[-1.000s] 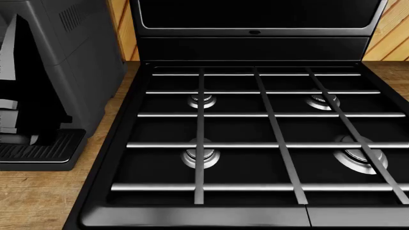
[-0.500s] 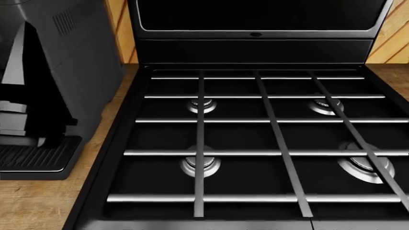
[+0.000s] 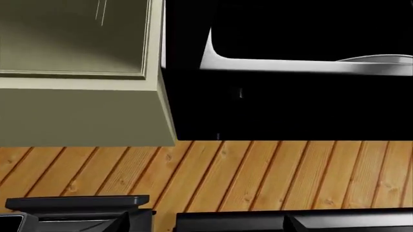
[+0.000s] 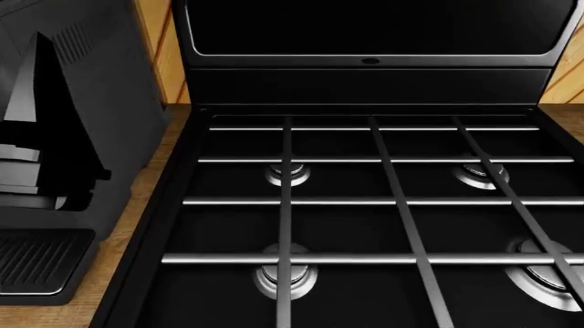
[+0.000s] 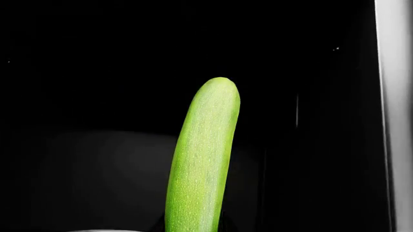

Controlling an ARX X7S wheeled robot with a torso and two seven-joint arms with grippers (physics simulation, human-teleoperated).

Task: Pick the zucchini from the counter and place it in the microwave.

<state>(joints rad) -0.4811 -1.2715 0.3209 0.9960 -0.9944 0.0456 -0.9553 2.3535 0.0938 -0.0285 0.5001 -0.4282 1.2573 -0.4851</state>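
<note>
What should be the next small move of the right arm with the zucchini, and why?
Probably ease it a little further forward. In the right wrist view the zucchini points into a dark space with a grey edge at one side, seemingly the microwave's inside, but no floor is clearly visible. The gripper itself is out of view.

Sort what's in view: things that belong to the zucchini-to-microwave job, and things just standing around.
Belongs to the job:
zucchini
microwave
counter

Just standing around:
gas stove
coffee machine
cream cabinet
</note>
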